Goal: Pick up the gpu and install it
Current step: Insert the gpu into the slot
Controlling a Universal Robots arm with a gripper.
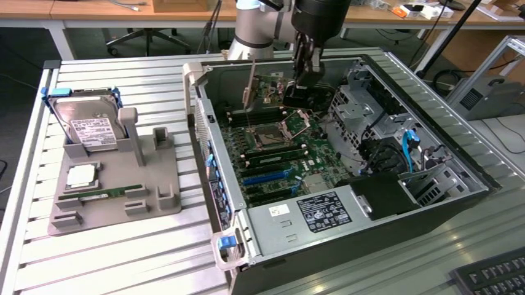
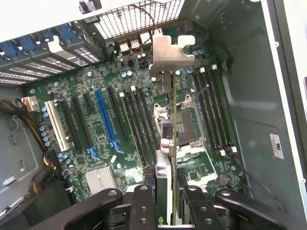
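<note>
My arm (image 1: 246, 27) is a smooth silver-grey tube with a rounded joint; my wrist (image 1: 320, 15) is a fat black cylinder; my claw (image 1: 301, 74) is black all over; seen from the wrist, its two fingers (image 2: 144, 203) are flat black bars; curved black link arms (image 2: 96, 203) flank them, pinned with round dark screws (image 2: 113, 193).

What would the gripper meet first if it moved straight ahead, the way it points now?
The gripper, shut on the gpu, points at the motherboard. The card's edge would probably touch first, near the CPU socket, though depth is unclear.
</note>
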